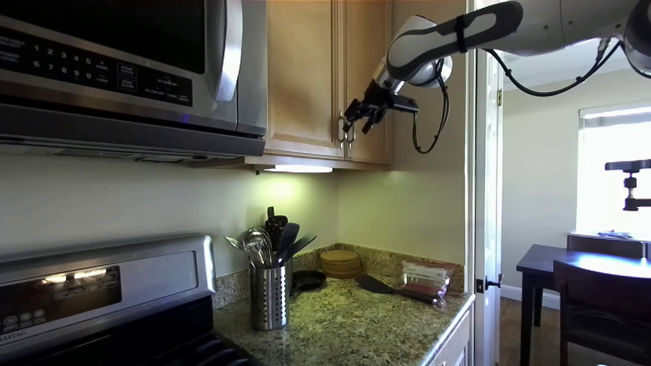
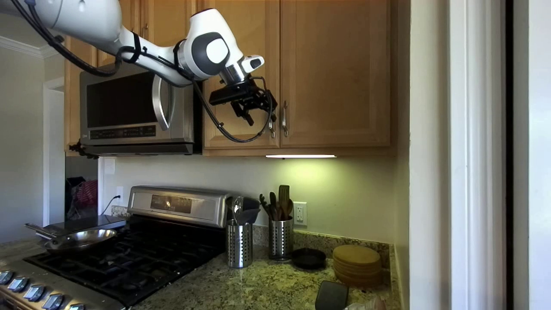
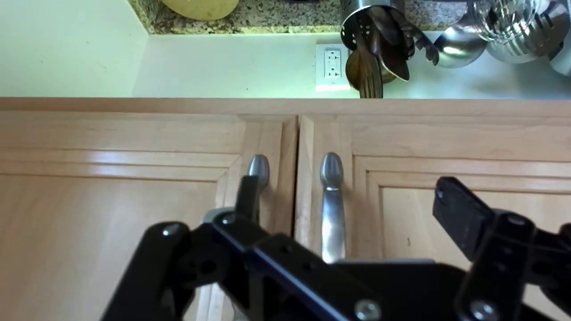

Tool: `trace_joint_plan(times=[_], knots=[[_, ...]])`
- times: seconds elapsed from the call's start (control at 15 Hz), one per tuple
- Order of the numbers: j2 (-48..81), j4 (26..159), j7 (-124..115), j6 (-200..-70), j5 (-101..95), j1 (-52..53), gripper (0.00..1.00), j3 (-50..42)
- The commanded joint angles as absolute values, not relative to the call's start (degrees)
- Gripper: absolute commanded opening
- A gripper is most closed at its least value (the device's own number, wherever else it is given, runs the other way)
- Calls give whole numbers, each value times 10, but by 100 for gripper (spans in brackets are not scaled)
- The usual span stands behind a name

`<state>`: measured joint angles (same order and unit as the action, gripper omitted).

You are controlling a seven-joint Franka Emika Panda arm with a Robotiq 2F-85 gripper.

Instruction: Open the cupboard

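The cupboard (image 1: pixel 305 76) is light-beige wood with two framed doors, both shut; it also shows in an exterior view (image 2: pixel 335 73) and the wrist view (image 3: pixel 111 214). Two slim silver bar handles stand side by side at the door gap. My gripper (image 1: pixel 357 127) is open and empty in front of the handles, pointing slightly down in both exterior views (image 2: pixel 262 119). In the wrist view, the right handle (image 3: pixel 333 223) appears between the open fingers (image 3: pixel 348 191), its far part hidden behind the gripper. The left handle (image 3: pixel 258 171) is partly hidden behind the left finger. Contact cannot be told.
A stainless-steel microwave (image 1: pixel 218 117) hangs beside the cupboard, above the stove (image 2: pixel 168 232). A side wall (image 1: pixel 424 203) meets the cupboard's far end. Below, the granite counter (image 1: pixel 335 325) holds a utensil holder (image 1: pixel 268 300), another utensil holder (image 2: pixel 281 237) and yellow round mats (image 2: pixel 357 267).
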<state>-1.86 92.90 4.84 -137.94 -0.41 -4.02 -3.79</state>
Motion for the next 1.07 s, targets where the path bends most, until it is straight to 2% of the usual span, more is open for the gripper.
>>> trace_joint_plan(times=[0.0, 0.53, 0.8, 1.0], knots=[[26, 879, 110, -1390, 50, -46, 100, -49], [82, 809, 134, -1356, 85, -58, 99, -43], [84, 794, 111, -1313, 60, -56, 95, -45], [59, 796, 108, -1263, 19, -46, 100, -48]])
